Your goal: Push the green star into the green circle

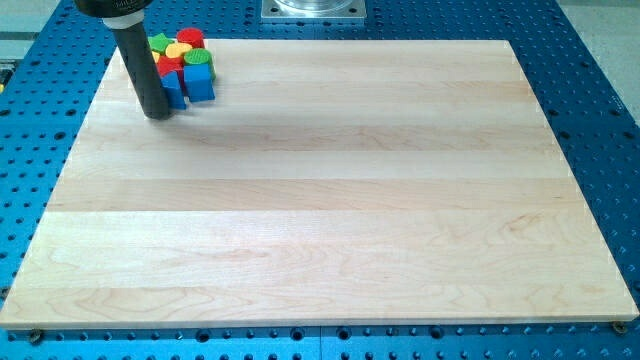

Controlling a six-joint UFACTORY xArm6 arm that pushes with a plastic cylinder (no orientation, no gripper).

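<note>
My tip (158, 113) (a bare rod, no jaws) touches the cluster's left; green star (159, 43) looks light, slippery, hemmed in.

The wooden board (330, 200) carries one tight cluster of coloured blocks (185, 66), packed into its top-left corner beside my tip (159, 114).

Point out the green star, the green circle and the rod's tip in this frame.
green star (158, 42), camera view, on its top face.
green circle (199, 60), camera view, on its top face.
my tip (158, 113), camera view, at the rod's very end, left of the blocks.
</note>
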